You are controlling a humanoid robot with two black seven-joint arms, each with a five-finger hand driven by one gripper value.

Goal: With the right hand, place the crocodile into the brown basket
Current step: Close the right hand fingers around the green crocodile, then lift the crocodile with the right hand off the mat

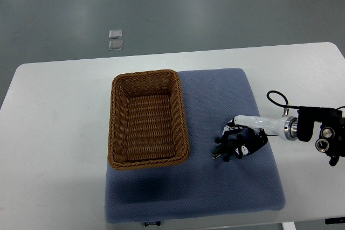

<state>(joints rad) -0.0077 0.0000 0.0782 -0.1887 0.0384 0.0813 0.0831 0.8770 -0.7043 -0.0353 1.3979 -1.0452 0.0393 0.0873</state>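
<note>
Brown wicker, tightly woven: a rectangular brown basket (149, 119) sits left of centre on a blue-grey mat (215, 100), seen steeply from above, its ribbed floor fully in view. The mat lies on a white table (59, 111) with rounded corners. From the right edge the robot's arm reaches in, showing dark joint housings, a silver wrist ring and a white forearm section, with a thin black cable (276, 98) looping above it. The right hand (240, 144), black, is low on the mat to the right of the basket, near its lower right corner but apart from it. At the hand's left side a small dark shape with a faint green tint — the crocodile (219, 153), as far as can be judged — lies on the mat, touching or under the hand. Dark against dark, it cannot be told whether the hand is closed on the toy or merely over it. Two small clear squares (115, 40) lie on the grey floor beyond the table.
</note>
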